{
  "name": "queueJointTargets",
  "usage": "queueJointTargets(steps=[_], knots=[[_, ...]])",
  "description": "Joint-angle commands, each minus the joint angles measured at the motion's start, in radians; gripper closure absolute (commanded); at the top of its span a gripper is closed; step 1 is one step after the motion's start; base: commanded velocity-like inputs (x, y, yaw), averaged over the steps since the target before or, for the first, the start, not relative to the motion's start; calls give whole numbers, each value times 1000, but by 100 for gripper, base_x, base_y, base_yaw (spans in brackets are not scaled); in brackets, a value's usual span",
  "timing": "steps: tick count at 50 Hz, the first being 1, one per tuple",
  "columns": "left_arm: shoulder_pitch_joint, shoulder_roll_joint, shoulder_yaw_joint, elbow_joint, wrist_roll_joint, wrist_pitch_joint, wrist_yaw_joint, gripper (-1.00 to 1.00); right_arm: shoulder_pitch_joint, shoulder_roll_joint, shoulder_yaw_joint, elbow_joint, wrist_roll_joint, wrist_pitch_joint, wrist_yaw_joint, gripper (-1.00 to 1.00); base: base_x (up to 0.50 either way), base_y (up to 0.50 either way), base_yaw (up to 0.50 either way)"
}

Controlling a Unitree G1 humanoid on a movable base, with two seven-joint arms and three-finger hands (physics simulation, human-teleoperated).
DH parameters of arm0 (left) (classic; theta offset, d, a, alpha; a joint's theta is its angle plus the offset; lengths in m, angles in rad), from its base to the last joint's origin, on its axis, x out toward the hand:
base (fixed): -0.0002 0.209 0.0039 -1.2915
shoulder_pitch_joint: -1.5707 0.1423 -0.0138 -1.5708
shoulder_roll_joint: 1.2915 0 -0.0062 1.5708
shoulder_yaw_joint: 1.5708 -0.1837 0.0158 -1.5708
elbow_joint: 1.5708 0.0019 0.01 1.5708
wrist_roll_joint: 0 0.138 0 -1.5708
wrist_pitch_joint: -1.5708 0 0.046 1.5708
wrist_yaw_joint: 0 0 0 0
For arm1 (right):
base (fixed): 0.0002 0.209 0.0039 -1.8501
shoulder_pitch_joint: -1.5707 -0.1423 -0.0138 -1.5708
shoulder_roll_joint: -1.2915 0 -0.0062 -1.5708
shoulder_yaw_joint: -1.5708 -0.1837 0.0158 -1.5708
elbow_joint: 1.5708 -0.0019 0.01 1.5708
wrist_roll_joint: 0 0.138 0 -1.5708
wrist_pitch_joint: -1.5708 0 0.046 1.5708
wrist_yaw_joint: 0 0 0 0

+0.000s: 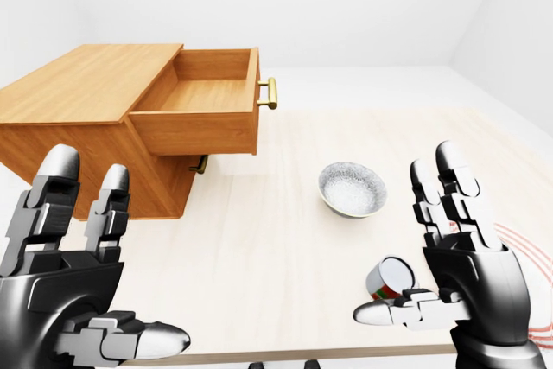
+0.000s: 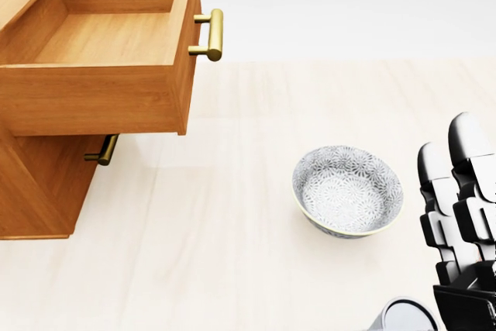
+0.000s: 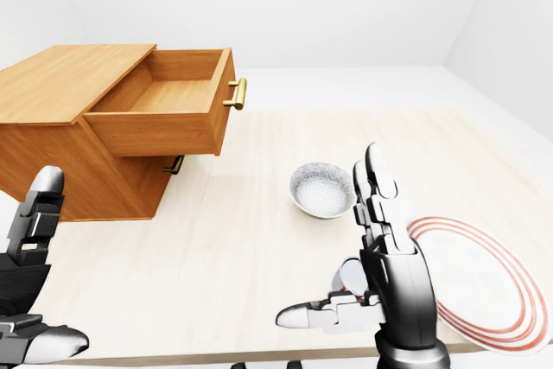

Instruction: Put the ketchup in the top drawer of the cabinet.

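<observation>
The ketchup [image 1: 390,277], a small red-labelled container with a white top, stands upright on the pale table near the bottom right of the left-eye view. My right hand [image 1: 413,246] is open, fingers pointing up and thumb stretched out below the ketchup, not closed on it. In the right-eye view that hand hides part of the ketchup. The wooden cabinet [image 1: 82,131] stands at the left, its top drawer [image 1: 200,103] pulled out and empty, with a brass handle [image 2: 211,34]. My left hand [image 1: 111,257] is open at the bottom left, holding nothing.
A patterned grey bowl [image 2: 347,189] sits on the table between the cabinet and my right hand. A white plate with red rings [image 3: 484,276] lies at the right. The lower drawer's handle [image 2: 103,150] shows under the open drawer. The table's near edge [image 1: 302,353] runs along the bottom.
</observation>
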Motion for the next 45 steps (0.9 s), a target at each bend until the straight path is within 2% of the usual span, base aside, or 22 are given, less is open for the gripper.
queueJointTargets(steps=[1,6,10,15,20,26,31,36,41,45], knots=[[7,8,-2,0,-10,-8,-1,-100,8,-6,14,0,-10,0,-2,-100,0,50,0],[12,15,-9,0,-7,-16,4,-100,8,-6,15,0,-14,0,0,-100,0,50,0],[11,12,-2,0,-13,-13,0,-100,13,-6,15,0,-13,0,0,-100,0,50,0],[20,13,-8,0,-7,-25,-3,-100,13,-6,13,0,-10,0,0,-100,0,50,0],[18,15,-1,0,-14,-21,-2,-100,11,-6,19,0,-16,0,-1,-100,0,50,0],[30,22,-10,0,-10,-40,-2,-100,3,-4,19,0,-21,0,0,-100,0,50,0],[18,23,-15,0,-5,-28,6,-100,0,-6,26,0,-28,0,-3,-100,0,50,0],[24,24,-13,0,-8,-34,4,-100,-30,6,-7,0,16,0,-21,-100,0,0,0],[26,28,-11,0,-11,-37,6,-100,-18,-2,2,0,43,0,-4,-100,0,0,0],[28,31,-10,0,-15,-40,7,-100,-19,-5,-15,0,55,0,-13,-100,43,0,0]])
